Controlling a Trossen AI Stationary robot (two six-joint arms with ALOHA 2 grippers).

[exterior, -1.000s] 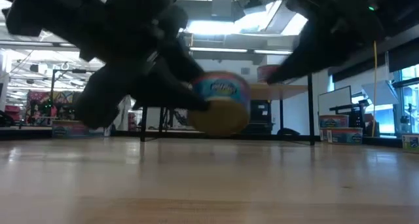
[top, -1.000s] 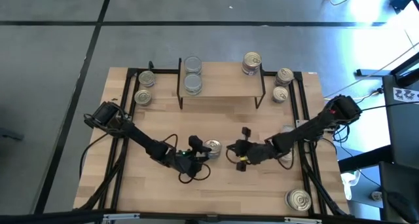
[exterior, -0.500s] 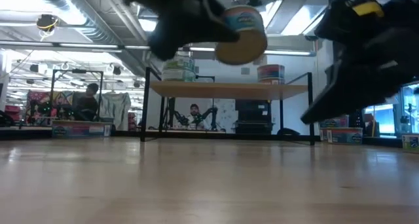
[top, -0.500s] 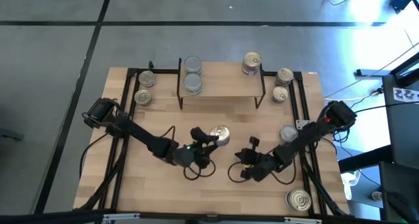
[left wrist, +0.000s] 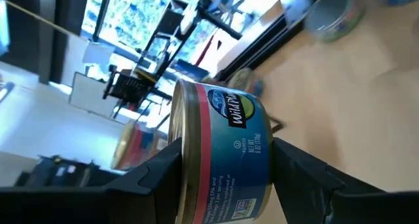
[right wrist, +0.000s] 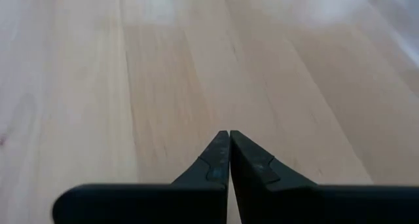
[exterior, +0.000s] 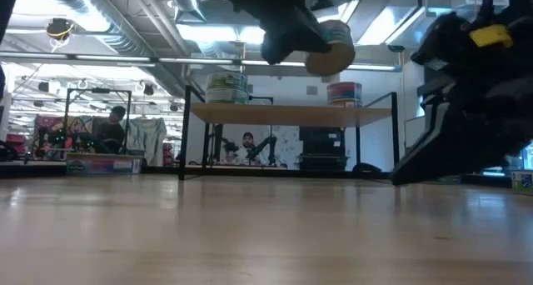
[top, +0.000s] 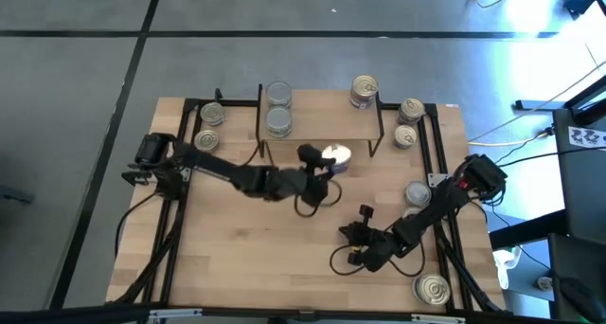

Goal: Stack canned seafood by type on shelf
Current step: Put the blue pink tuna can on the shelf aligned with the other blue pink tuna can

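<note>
The left pincer (top: 327,163) grips a small round blue-and-red-labelled tin with a gold lid (top: 338,156), raised just before the low light-wood shelf (top: 322,125). The right pincer (right wrist: 229,155), clenched empty, waits over the desk (top: 237,258). Three tins sit shelved; seven remain around.

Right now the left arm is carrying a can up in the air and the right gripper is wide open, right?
Not quite. The left gripper does hold the can in the air, but the right gripper is shut, fingers pressed together, as the right wrist view shows.
</note>
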